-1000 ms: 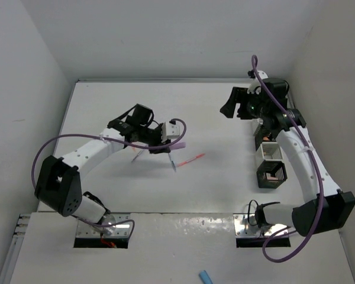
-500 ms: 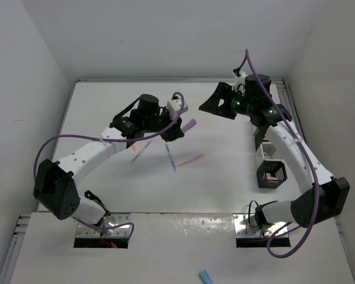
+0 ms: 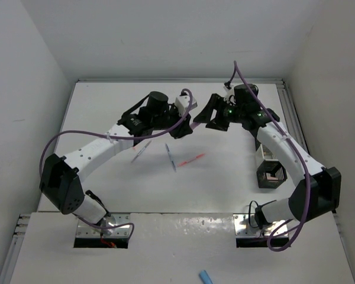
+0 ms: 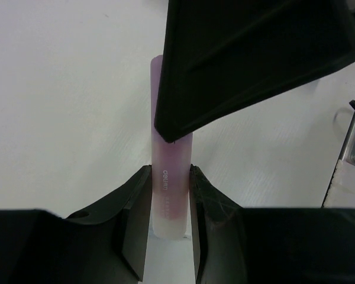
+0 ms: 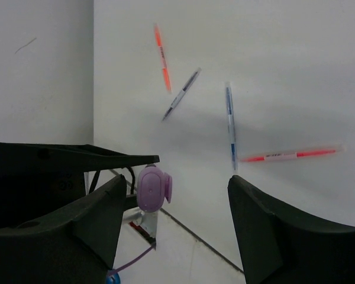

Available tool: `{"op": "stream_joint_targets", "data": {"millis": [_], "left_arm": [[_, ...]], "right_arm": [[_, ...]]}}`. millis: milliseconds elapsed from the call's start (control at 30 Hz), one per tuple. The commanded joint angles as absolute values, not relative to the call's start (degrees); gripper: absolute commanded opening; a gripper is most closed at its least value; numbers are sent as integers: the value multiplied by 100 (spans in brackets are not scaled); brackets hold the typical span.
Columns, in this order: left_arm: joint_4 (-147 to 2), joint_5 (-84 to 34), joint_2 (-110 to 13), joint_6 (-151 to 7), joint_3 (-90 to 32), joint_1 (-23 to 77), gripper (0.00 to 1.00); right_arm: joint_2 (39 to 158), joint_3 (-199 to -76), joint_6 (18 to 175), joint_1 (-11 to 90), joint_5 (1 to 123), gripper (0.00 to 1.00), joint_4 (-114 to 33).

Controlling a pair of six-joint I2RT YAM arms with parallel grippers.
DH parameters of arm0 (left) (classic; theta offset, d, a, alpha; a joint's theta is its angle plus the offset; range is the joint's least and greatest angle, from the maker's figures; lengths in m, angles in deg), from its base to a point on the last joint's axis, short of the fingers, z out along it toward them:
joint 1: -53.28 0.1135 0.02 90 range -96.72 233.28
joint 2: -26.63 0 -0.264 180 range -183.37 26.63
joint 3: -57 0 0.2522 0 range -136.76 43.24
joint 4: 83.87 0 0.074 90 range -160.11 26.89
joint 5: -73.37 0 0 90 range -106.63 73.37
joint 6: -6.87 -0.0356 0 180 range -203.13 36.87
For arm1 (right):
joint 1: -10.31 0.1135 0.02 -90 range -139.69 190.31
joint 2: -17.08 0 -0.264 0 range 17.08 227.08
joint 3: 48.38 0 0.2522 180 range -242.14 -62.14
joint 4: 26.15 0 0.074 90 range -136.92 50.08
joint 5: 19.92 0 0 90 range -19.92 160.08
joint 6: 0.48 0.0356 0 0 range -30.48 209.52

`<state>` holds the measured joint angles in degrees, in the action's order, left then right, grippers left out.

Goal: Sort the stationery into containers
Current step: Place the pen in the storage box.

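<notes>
While the left hand [image 4: 169, 175] pinches a purple marker [image 4: 167, 204] by its lower part, fingers narrow and tight on the barrel, the marker is up in the air over the back-middle of the table [image 3: 225, 189], not in any box. The right hand [image 5: 177, 184] meets it tip to tip with its jaws wide. The marker's free end sits between the two fingers, closer to one of them. Whether that finger touches the marker: cannot tell. Four items lie loose on the table below the hands: orange pen [image 5: 161, 56], grey pen [image 5: 181, 93] just beside it, blue pen [image 5: 230, 124], and red pen [image 5: 290, 155] with one end near the blue pen's tip. The containers are well apart from these, at the right edge of the table: black mesh box [image 3: 271, 175] nearest the arm bases, and silver mesh box [image 3: 264, 155] touching it behind, partly under the right arm.
</notes>
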<state>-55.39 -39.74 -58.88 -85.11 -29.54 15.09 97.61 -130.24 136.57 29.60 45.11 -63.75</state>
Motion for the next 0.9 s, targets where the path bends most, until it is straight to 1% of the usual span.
{"op": "stream_joint_targets", "data": {"millis": [0, 100, 133, 200, 233, 300, 333, 367, 400, 433, 467, 500, 533, 567, 600, 700, 733, 767, 800, 867], "left_arm": [[-5780, -4009, -5924, -8366, -3322, 1417, 0], [-5763, -4097, -5976, -8374, -3410, 1356, 0], [-5771, -4115, -6003, -8366, -3428, 1303, 0], [-5771, -4124, -6003, -8374, -3437, 1250, 0], [-5771, -4124, -6003, -8374, -3428, 1241, 0], [-5780, -4132, -6020, -8374, -3437, 1232, 0], [-5789, -4132, -6020, -8366, -3446, 1224, 0], [-5754, -4132, -6020, -8366, -3454, 1232, 0], [-5745, -4124, -6029, -8374, -3481, 1232, 17], [-5719, -4124, -6021, -8366, -3490, 1250, 28], [-5675, -4124, -6020, -8191, -3498, 1285, 34], [-5666, -4098, -6003, -8146, -3472, 1372, 52], [-5675, -4036, -5968, -8067, -3437, 1443, 63], [-5666, -3853, -5942, -7893, -3411, 1574, 80], [-5648, -3538, -5872, -7874, -3367, 1645, 100], [-5499, -3141, -5696, -7979, -3227, 1900, 100], [-5464, -3061, -5678, -8005, -3191, 1970, 100], [-5411, -2999, -5634, -8083, -3165, 2040, 100], [-5350, -2946, -5634, -8136, -3147, 2085, 100], [-5297, -2771, -5590, -8137, -3112, 2155, 100]], "right_arm": [[9802, -13087, 13830, 3026, 4310, 68, -6022], [9846, -13131, 13839, 3044, 4275, 64, -5961], [9872, -13149, 13830, 3044, 4274, 59, -5952], [9899, -13193, 13830, 3044, 4266, 52, -5925], [9908, -13202, 13839, 3044, 4266, 40, -5899], [9917, -13228, 13822, 3035, 4213, 24, -5864], [9917, -13245, 13795, 3044, 4222, 12, -5864], [9908, -13272, 13734, 3044, 4222, 7, -5881], [9890, -13289, 13690, 3035, 4222, 2, -5933], [9873, -13298, 13637, 3018, 4239, 0, -5951], [9855, -13307, 13550, 2974, 4239, 0, -6021], [9820, -13324, 13497, 2904, 4230, 0, -6083], [9707, -13351, 13427, 2686, 4230, 0, -6144], [9662, -13368, 13252, 2535, 4222, 0, -6284], [9610, -13395, 13146, 2316, 4213, 0, -6390], [9486, -13710, 12303, 1211, 4274, 0, -6952], [9469, -13807, 12005, 1059, 4474, 0, -7075], [9416, -13817, 11463, 762, 4659, 0, -7216], [9416, -13773, 11457, 411, 4844, 0, -7200], [9302, -13554, 10749, 48, 5214, 0, -7094]]}}
